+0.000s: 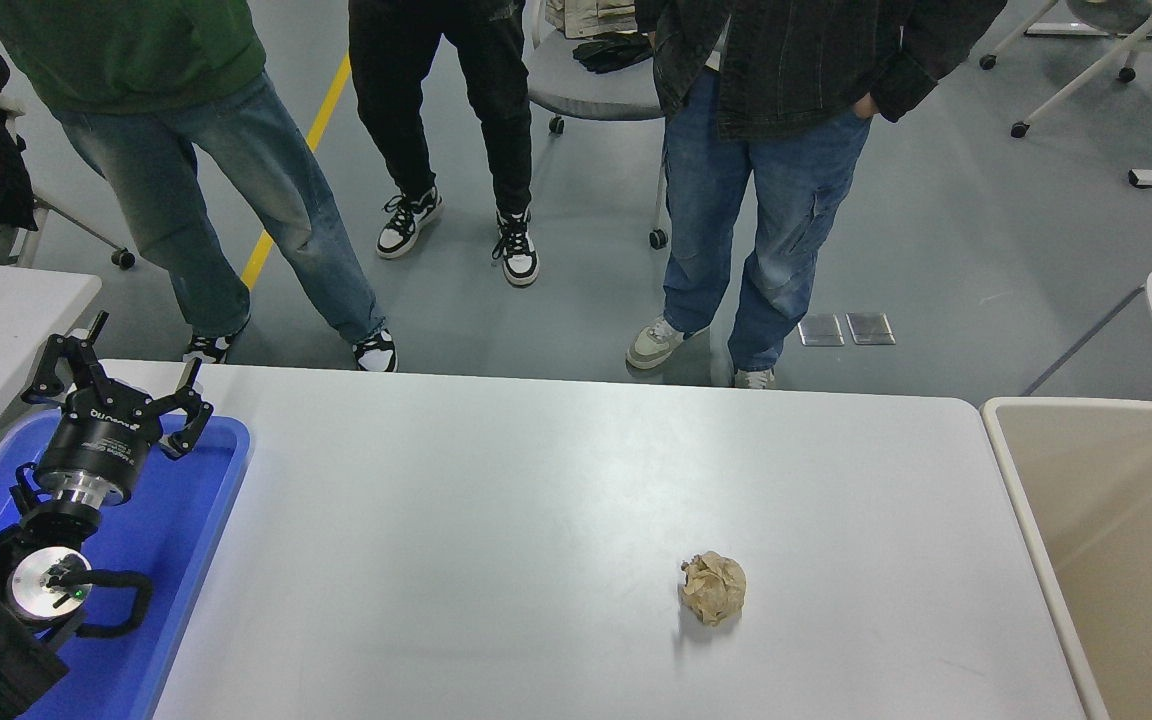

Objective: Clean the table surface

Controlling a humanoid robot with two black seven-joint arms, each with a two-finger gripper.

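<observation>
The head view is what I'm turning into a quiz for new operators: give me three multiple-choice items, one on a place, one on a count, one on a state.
1. Where does the crumpled paper ball lie?
A. in the blue tray
B. on the table surface
C. in the beige bin

2. How many people stand beyond the table?
A. one
B. three
C. five

3. How is the left pincer?
A. open over the blue tray
B. shut on the ball
C. inside the bin

B: the ball sits on bare white tabletop, right of centre.
B: three pairs of legs show.
A: its fingers spread wide, holding nothing.
</observation>
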